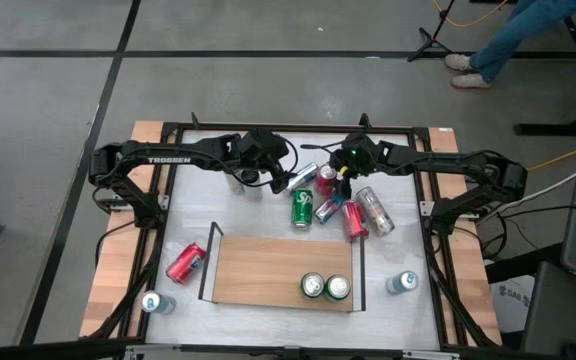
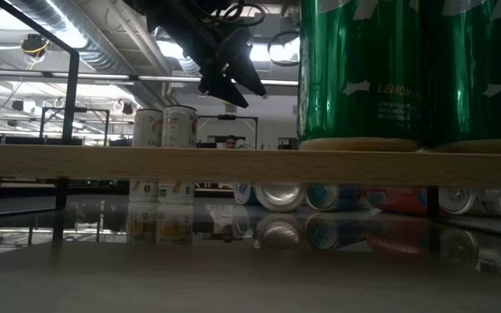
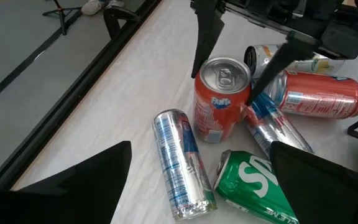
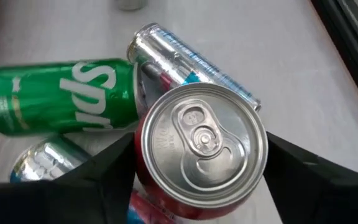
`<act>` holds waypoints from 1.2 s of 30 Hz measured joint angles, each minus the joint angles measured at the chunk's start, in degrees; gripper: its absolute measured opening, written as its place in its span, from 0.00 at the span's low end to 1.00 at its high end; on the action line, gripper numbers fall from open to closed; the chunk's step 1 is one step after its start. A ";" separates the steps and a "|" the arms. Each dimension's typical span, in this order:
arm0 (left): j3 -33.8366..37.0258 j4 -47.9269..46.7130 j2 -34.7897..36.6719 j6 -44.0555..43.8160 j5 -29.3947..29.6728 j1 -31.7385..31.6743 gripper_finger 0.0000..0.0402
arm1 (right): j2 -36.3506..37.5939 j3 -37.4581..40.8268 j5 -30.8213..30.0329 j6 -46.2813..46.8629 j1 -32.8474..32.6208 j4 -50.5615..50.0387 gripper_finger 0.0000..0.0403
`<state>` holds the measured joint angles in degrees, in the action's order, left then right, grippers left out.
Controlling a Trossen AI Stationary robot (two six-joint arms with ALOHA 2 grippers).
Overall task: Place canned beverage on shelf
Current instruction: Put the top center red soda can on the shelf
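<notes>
Now you are at the grasp step. Your right tool straddles the upright red Fanta can in the cluster at the back of the surface; one finger stands on each side of the can top, jaws partly open. In the right wrist view the can lid sits centred between the fingers, but I cannot tell whether the pads are bearing on the can wall yet. Treat the can as not yet secured.

Neighbours are close: a lying green Sprite can, a slim silver can and a lying red can crowd the Fanta can.

Your left tool hovers just beside the cluster, jaws wide, holding nothing.

The shelf lies close by, toward the front of the surface, with two green cans standing at its right end. Most of the board is bare.

Next move, as judged: close firmly on the Fanta can, lift straight up to clear the neighbours, then carry it over to a bare part of the shelf. Keep it upright.
</notes>
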<state>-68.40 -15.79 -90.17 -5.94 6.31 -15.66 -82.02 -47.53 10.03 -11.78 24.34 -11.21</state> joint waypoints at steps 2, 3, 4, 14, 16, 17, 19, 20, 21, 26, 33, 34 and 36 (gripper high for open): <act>0.00 0.00 0.00 -0.10 -0.01 0.00 0.94 | 0.00 0.00 -2.50 2.80 -0.04 0.59 0.67; 0.00 0.00 0.00 -0.10 0.01 0.00 0.94 | 0.00 0.00 -4.33 3.93 -0.04 0.73 0.67; 0.00 0.00 0.00 -0.10 -0.01 0.00 0.94 | 0.00 0.00 -6.23 5.12 -0.04 0.80 0.67; 0.00 -0.02 0.00 -0.10 0.01 0.00 0.94 | 0.00 0.00 -26.18 23.77 0.07 -0.91 0.74; 0.00 0.00 0.00 -0.10 0.01 0.00 0.94 | 0.00 0.00 -27.89 27.28 0.07 -1.58 0.73; 0.00 0.00 -0.01 -0.10 0.01 0.00 0.94 | 0.00 0.00 -28.73 29.14 0.07 -2.16 0.73; 0.00 0.00 -0.02 -0.10 0.01 0.00 0.94 | 0.00 0.00 -30.53 32.91 0.07 -3.27 0.73; 0.00 0.00 -0.02 -0.10 0.01 0.00 0.94 | 0.00 0.00 -31.15 34.14 0.07 -3.53 0.73; 0.00 0.00 -0.02 -0.10 0.01 0.00 0.94 | 0.00 0.00 -31.51 34.79 0.07 -3.75 0.74; 0.00 0.00 -0.02 -0.10 0.01 0.00 0.94 | 0.00 -0.01 -30.73 35.38 0.07 -3.86 0.78; 0.00 0.00 -0.02 -0.09 0.01 0.00 0.94 | 0.02 -0.04 -29.47 35.55 0.07 -3.79 0.82; 0.00 0.00 -0.02 -0.08 0.01 0.00 0.94 | 0.02 -0.04 -29.47 35.55 0.07 -3.79 0.82; 0.00 -0.02 -0.02 -0.08 0.01 0.00 0.94 | 0.04 -0.04 -29.47 35.55 0.07 -3.77 0.83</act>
<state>-68.40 -15.81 -90.19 -6.02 6.33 -15.66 -81.97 -47.57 -19.44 23.77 24.40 -14.98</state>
